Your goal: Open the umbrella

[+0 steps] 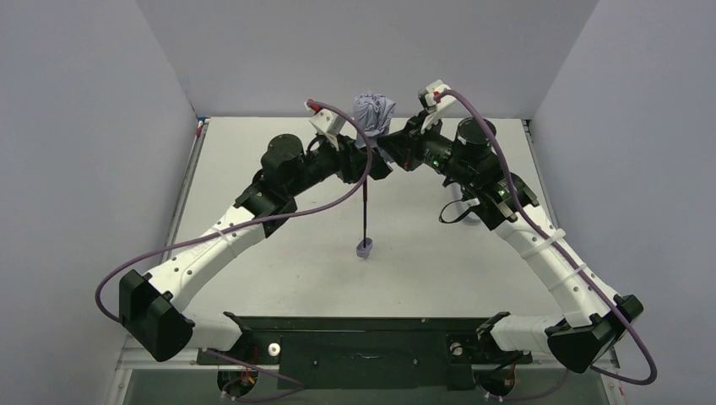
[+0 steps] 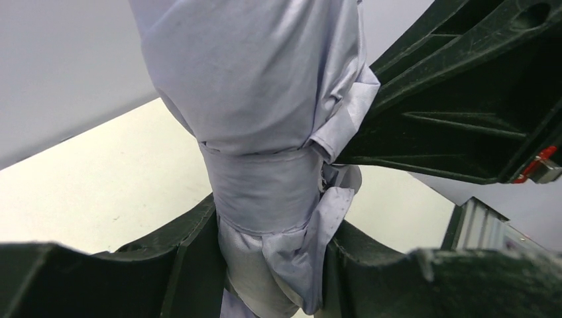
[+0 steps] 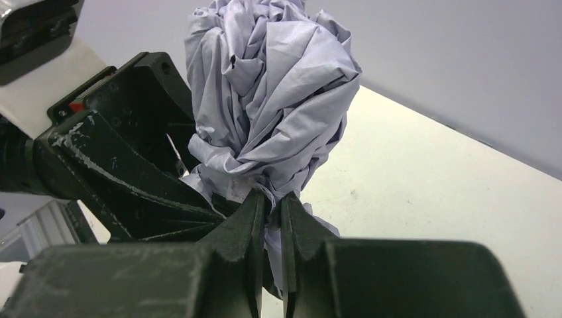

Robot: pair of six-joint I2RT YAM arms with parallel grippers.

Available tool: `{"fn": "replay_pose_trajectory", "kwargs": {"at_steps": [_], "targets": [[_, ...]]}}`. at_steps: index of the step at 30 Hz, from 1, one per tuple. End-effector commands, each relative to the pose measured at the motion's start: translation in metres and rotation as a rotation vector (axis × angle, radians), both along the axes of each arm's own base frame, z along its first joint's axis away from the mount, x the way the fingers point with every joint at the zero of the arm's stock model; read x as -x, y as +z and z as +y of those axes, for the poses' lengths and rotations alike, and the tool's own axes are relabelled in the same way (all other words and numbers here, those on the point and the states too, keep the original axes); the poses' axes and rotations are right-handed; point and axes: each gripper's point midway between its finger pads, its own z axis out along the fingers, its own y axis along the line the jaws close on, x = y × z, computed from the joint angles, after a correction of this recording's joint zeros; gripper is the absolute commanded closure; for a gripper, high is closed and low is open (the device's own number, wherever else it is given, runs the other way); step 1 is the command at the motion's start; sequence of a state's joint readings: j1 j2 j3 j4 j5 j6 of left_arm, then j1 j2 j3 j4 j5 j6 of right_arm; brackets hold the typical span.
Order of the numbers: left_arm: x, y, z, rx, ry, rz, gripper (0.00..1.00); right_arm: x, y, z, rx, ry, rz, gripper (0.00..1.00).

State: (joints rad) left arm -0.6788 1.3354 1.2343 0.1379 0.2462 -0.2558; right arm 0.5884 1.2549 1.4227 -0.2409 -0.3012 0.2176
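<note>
Holding the umbrella [image 1: 374,112] above the far middle of the table [image 1: 270,278], fabric bundle uppermost. Observed: left gripper [image 2: 268,262] clamped round the furled fabric at its wrap band; right gripper [image 3: 274,218] drawn nearly together, pinching a fabric fold under the crumpled top. The shaft [image 1: 366,207] hangs straight down, handle [image 1: 364,247] low; tabletop contact unclear.
</note>
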Motion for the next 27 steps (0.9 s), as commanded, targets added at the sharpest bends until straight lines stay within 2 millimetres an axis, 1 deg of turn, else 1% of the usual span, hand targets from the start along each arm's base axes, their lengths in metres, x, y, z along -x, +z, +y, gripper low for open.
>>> {"fn": "replay_pose_trajectory", "kwargs": {"at_steps": [1,2,3,6,10,13,18,20,23,24,25,26,27], "targets": [[0.034,0.073,0.005,0.198,-0.147,-0.132,1.00,-0.030,-0.009,-0.033,0.073,-0.088,-0.051,1.00],[0.033,0.074,0.007,0.205,-0.148,-0.131,1.00,-0.031,-0.011,-0.036,0.084,-0.091,-0.053,1.00],[0.035,0.075,0.007,0.215,-0.166,-0.127,1.00,-0.035,-0.016,-0.044,0.105,-0.104,-0.058,1.00],[0.036,0.077,0.010,0.230,-0.183,-0.124,1.00,-0.038,-0.026,-0.055,0.149,-0.115,-0.055,1.00],[0.037,0.075,0.010,0.246,-0.207,-0.099,1.00,-0.043,-0.033,-0.071,0.177,-0.132,-0.057,1.00],[0.035,0.074,0.013,0.253,-0.213,-0.089,1.00,-0.041,-0.034,-0.076,0.181,-0.109,-0.062,1.00],[0.030,0.071,0.016,0.267,-0.213,-0.065,1.00,-0.040,-0.040,-0.090,0.200,-0.100,-0.064,1.00],[0.029,0.071,0.016,0.266,-0.210,-0.064,1.00,-0.039,-0.042,-0.091,0.211,-0.094,-0.069,1.00],[0.027,0.068,0.016,0.260,-0.208,-0.059,1.00,-0.033,-0.041,-0.085,0.198,-0.052,-0.051,1.00],[0.027,0.067,0.015,0.257,-0.209,-0.060,1.00,-0.032,-0.041,-0.081,0.182,-0.035,-0.036,0.90],[0.027,0.068,0.015,0.258,-0.211,-0.061,1.00,-0.030,-0.038,-0.080,0.167,-0.030,-0.026,0.82],[0.027,0.067,0.015,0.256,-0.214,-0.063,1.00,-0.028,-0.037,-0.078,0.148,-0.023,-0.014,0.68],[0.027,0.066,0.014,0.254,-0.216,-0.063,1.00,-0.027,-0.035,-0.078,0.141,-0.022,-0.013,0.62]]}}
